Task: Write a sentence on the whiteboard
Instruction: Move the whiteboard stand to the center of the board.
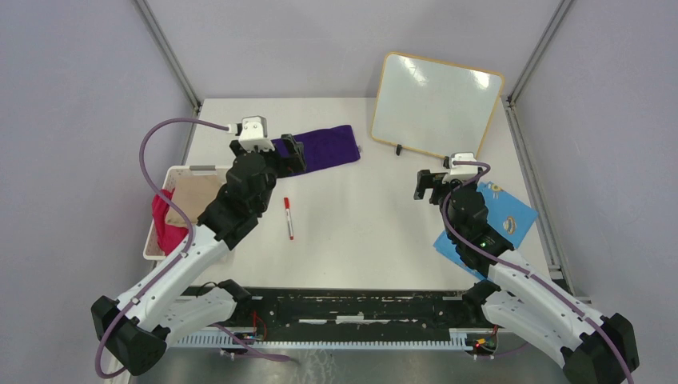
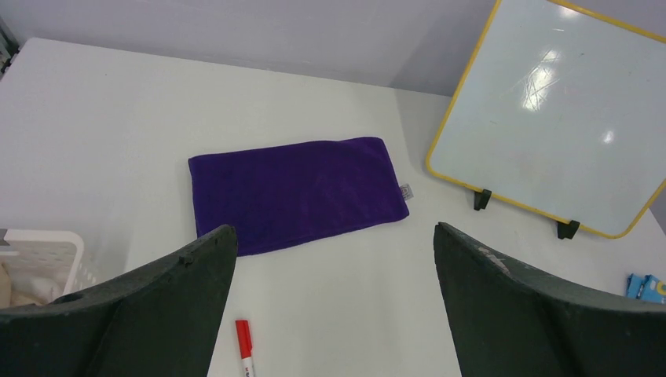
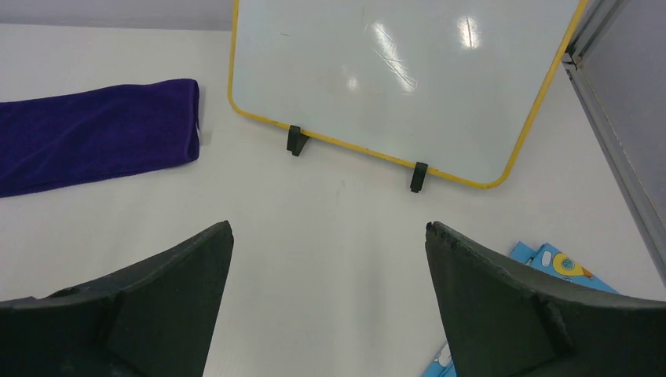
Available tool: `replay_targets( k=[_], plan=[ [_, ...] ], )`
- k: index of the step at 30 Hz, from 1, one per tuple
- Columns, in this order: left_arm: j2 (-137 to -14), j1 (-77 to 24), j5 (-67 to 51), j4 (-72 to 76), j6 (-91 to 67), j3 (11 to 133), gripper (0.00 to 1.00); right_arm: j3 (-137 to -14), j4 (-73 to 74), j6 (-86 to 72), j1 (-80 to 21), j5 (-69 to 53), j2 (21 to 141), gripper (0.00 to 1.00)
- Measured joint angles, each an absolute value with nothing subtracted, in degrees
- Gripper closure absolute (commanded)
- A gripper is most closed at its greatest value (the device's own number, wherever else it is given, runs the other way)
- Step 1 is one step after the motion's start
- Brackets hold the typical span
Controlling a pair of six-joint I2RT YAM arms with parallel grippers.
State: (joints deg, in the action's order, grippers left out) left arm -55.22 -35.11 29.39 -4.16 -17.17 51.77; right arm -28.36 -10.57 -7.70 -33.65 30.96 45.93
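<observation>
Left pincer (image 1: pixel 293 154), spread empty like the right pincer (image 1: pixel 428 186), is nearer the red marker (image 1: pixel 289 218), which lies 12-to-6 at its 6 o'clock; the blank whiteboard (image 1: pixel 436 104) stands at the table's (image 1: pixel 360 232) 1 o'clock.

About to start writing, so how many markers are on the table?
1. The marker lies near the purple cloth, right of the basket. More could be hidden in that basket.
</observation>
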Motion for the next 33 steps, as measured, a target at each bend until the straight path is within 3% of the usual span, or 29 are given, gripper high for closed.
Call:
replay_targets(
  k=[16, 25, 33],
  plan=[
    [-54.68, -35.11, 28.01, -4.12, -17.15, 51.62, 0.0, -28.69, -8.38, -9.85, -33.65, 33.52, 45.98, 0.02],
    [-53.63, -35.64, 23.88, -3.88, -17.1, 51.13, 0.0, -35.05, -3.33, -12.43, -33.65, 37.39, 51.79, 0.02],
    [-53.08, -35.88, 20.69, -3.05, -17.08, 51.11, 0.0, -35.44, -2.31, -15.49, -30.24, 39.38, 56.16, 0.14]
  ],
)
